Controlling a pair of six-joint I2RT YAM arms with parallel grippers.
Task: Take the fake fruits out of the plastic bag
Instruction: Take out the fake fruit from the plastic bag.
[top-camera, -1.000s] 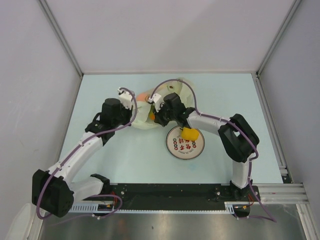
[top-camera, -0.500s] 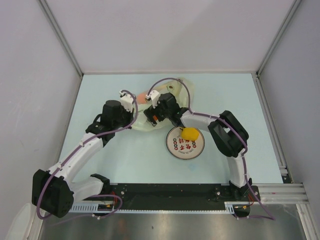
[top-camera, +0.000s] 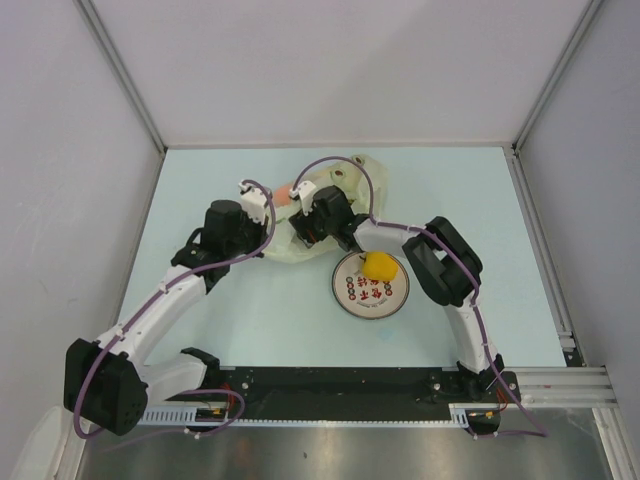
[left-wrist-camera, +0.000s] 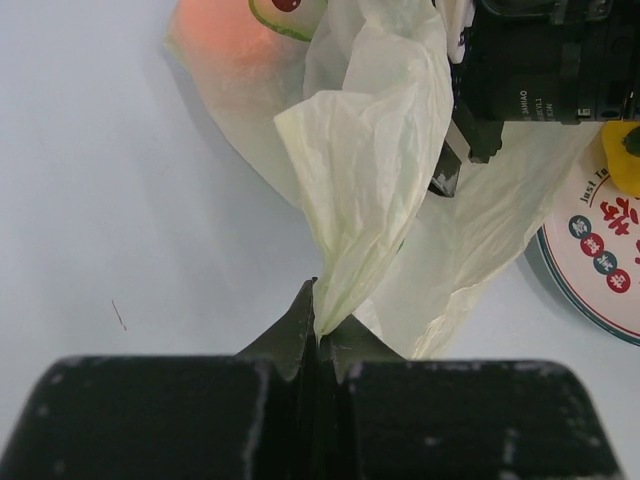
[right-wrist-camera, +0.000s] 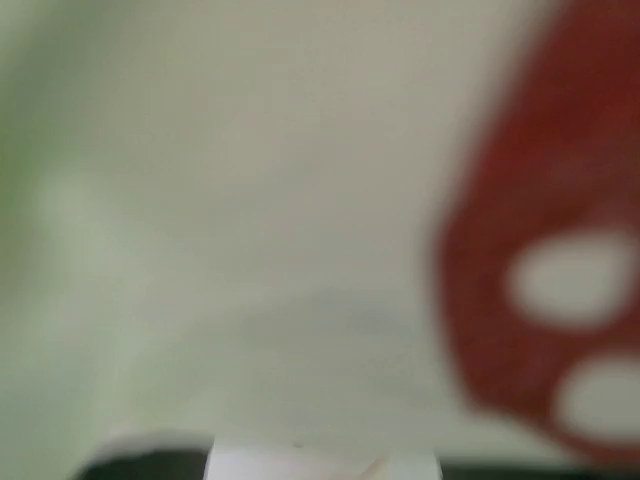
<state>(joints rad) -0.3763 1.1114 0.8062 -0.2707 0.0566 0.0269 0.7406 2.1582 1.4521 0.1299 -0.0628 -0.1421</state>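
Note:
The plastic bag (top-camera: 340, 185) lies crumpled, pale cream, at the table's middle back. My left gripper (left-wrist-camera: 321, 338) is shut on a gathered fold of its edge and holds it up. My right gripper (top-camera: 304, 232) reaches into the bag's mouth from the right, its jaws open and in view. My left gripper's two dark fingers show in the left wrist view. The right wrist view is a blur of cream film and a red shape (right-wrist-camera: 540, 300) with pale spots. An orange fruit (left-wrist-camera: 215, 40) glows through the bag. A yellow fruit (top-camera: 380, 266) rests on the plate (top-camera: 352, 290).
The round white plate with red and green marks (left-wrist-camera: 600, 250) lies just right of the bag, in front of my right arm's elbow (top-camera: 440, 262). A green-rimmed piece with red (left-wrist-camera: 285, 10) shows at the bag's far end. White walls stand at the back and sides.
My right gripper moved lower at the bag's mouth, its elbow folding in. The left gripper has kept its hold on the bag.

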